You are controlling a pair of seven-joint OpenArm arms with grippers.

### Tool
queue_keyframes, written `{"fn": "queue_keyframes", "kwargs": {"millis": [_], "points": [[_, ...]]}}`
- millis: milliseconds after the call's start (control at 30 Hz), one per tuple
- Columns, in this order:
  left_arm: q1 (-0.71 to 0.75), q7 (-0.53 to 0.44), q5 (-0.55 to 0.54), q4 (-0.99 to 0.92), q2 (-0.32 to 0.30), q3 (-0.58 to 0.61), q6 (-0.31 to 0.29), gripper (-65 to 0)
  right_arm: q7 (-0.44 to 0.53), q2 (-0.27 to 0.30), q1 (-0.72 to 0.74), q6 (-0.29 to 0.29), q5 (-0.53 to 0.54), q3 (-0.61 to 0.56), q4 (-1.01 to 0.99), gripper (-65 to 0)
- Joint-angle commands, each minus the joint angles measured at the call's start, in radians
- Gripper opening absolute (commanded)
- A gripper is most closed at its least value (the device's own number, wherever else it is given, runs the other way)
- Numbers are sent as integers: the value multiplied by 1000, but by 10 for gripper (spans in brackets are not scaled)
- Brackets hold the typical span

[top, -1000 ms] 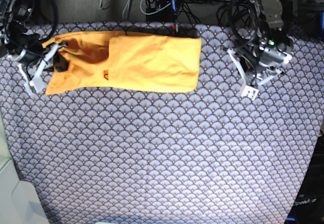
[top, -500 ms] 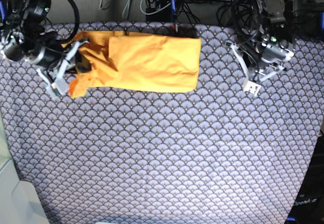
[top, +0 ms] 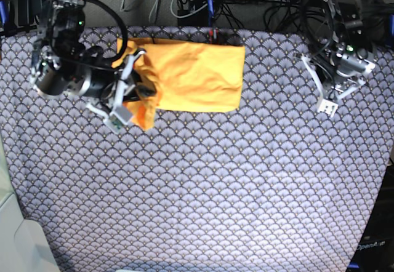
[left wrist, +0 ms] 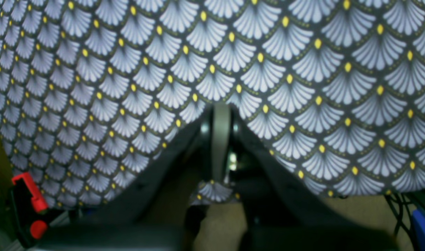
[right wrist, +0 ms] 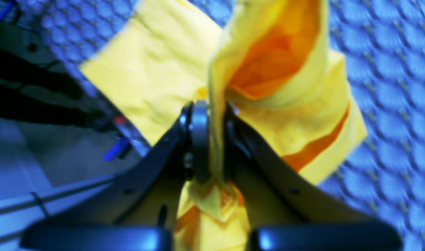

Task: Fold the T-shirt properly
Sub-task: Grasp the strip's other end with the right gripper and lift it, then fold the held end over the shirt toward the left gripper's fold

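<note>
T-shirt [top: 191, 78]: lies at the far edge of the desk [top: 203, 186], towards the right arm's side, as a long orange-yellow band. Its outer end is lifted off the cloth and doubled back towards the middle.

Right claw [right wrist: 212, 139]: clamped on a bunched edge of the shirt; the wrist view shows fabric pinched between the two dark fingers [right wrist: 200, 139], with a pocket of cloth ballooning open beyond them.

Left claw [left wrist: 221, 143]: holding nothing, hanging over bare desk well apart from the shirt. The fingers look drawn together, though the wrist view is too blurred close in to be sure.

Step in hand: judged to be the cross fold, carrying one end over the body of the shirt.

Risk, slip: the grip is on a gathered wad, not a flat hem. If one layer slides out, the end would drop short and crooked.

Risk, drag: nothing pins the resting part. A pull along the desk could tow the whole band and skew its edges.

Risk, bunching: the lifted end is twisted and hollow. Set down that way, it would trap a lump and leave no crisp crease.

Material: soft matte cotton, limp, creasing easily, deeper orange in its shadowed folds.

Desk cover: woven-looking cloth printed with grey-white fan scales and small yellow dots on dark ground, probably grippy enough to hold the fabric.
</note>
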State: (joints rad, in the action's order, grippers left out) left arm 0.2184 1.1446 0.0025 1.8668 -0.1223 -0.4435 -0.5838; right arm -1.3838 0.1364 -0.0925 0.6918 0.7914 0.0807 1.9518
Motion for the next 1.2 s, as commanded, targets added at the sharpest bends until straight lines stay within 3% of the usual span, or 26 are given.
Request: {"fn": "queue_keyframes", "kwargs": {"millis": [0,133,333,567,733,900,1167], "points": [[-4,-11,1,17,-7,-4,2,-650,21,-4,10,6,20,-20,14,-650],[9,-11,1,20,-10,-4,2,-650,59,-31,24,6,13,-101,10,-650],[29,-11,4,21,-24,-5,2,-650,94,-65,21,6,12,-132,5,-650],[32,-11,-2,20,-26,-97,0,-650,129,-71,24,6,12,-164,-76,-650],[25,-8,4,21,-27,-174,-114,-650,202,-68,24,6,12,-250,-162,-650],[22,-5,4,20,-26,-240,-114,-650,241,-73,24,6,12,-304,-176,-650],[32,-10,4,18,-26,-246,-114,-650,288,-65,61,6,13,-379,-208,-650]]}}
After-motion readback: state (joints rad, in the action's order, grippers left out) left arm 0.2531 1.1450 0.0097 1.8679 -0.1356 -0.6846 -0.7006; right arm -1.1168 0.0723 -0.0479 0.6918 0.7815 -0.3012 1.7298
